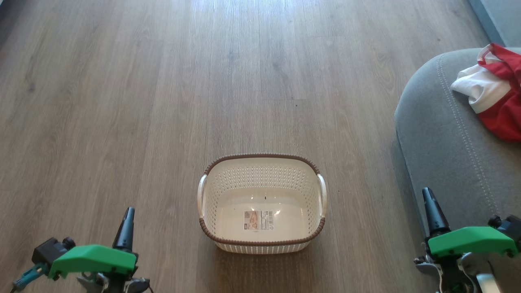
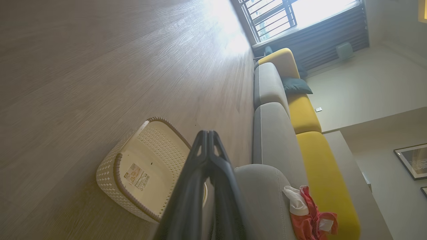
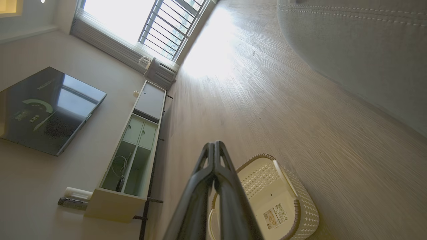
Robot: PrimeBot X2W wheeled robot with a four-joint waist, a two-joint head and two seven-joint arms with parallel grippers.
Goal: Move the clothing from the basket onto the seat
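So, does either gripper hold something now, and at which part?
Nothing is held. The left gripper and right gripper are shut and empty; the clothing lies on the seat.

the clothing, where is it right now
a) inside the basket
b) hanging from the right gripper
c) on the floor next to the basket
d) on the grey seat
d: the clothing lies crumpled on the seat, apart from the basket, whose inside holds just its label.
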